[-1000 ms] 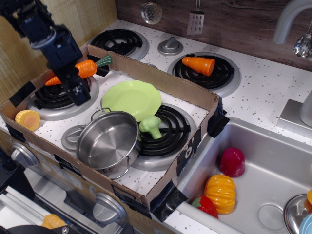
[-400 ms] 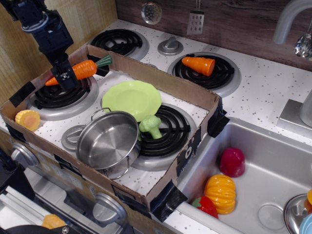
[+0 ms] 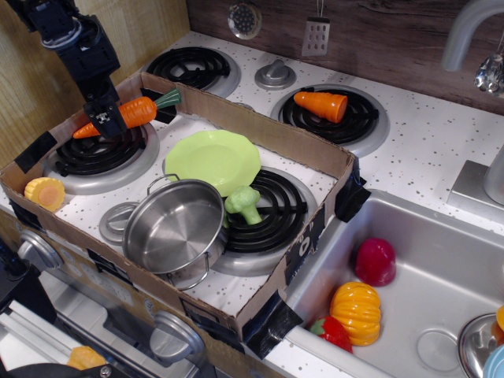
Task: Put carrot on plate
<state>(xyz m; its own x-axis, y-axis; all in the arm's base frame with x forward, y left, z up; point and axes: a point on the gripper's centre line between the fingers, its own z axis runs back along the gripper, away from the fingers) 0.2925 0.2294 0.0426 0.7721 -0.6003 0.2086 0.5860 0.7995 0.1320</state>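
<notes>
My claw [image 3: 105, 120] is at the carrot [image 3: 126, 116], about midway along its length but not yet gripping it, over the burner [image 3: 98, 157] at the far left corner of the cardboard tray [image 3: 260, 311]. The carrot lies roughly level, its orange tip toward the left edge and its green leaves [image 3: 167, 98] toward the tray's back wall. The plate [image 3: 213, 160] sits near the middle of the tray, well apart from the carrot. Just in front of the plate stands a steel pot [image 3: 173, 228], and a broccoli [image 3: 244, 203] touches the plate's right rim.
</notes>
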